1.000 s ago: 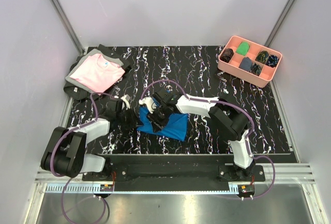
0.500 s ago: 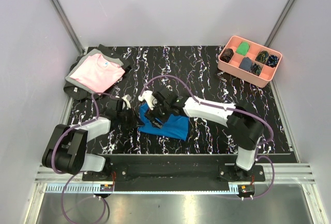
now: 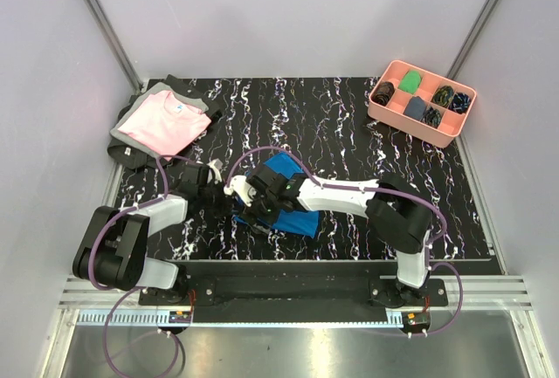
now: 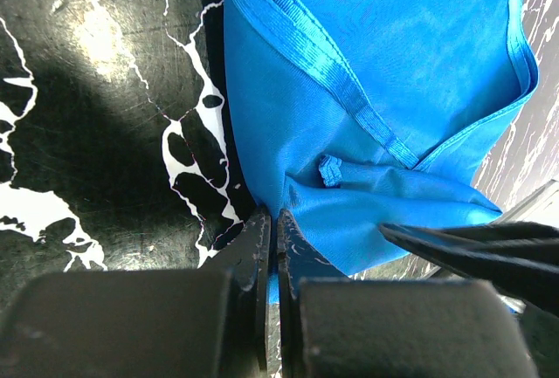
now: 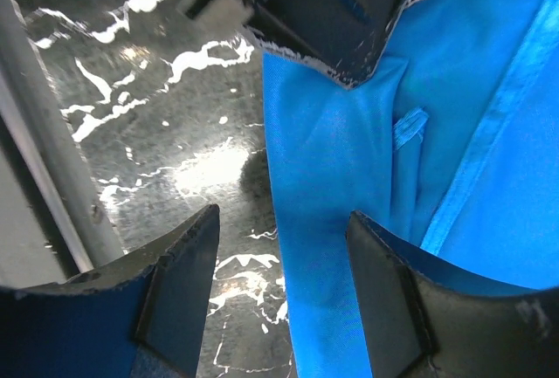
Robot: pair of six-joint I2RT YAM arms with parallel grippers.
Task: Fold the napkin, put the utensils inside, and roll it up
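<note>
Pinching a corner of the blue napkin (image 4: 393,90), the left pincer (image 4: 271,225) is clamped tight on the satin, which lies crumpled near the front middle of the worktop (image 3: 349,125). The right pincer (image 5: 281,238) hangs wide over the cloth's edge just beside it, gripping nothing. Farther back lie a pink shirt (image 3: 164,125) at left and a compartment tray (image 3: 409,125) at right.

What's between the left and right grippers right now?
Only the napkin: the shut left gripper pinches its edge, and the open right gripper straddles that same edge close by. The right wrist view shows it.
</note>
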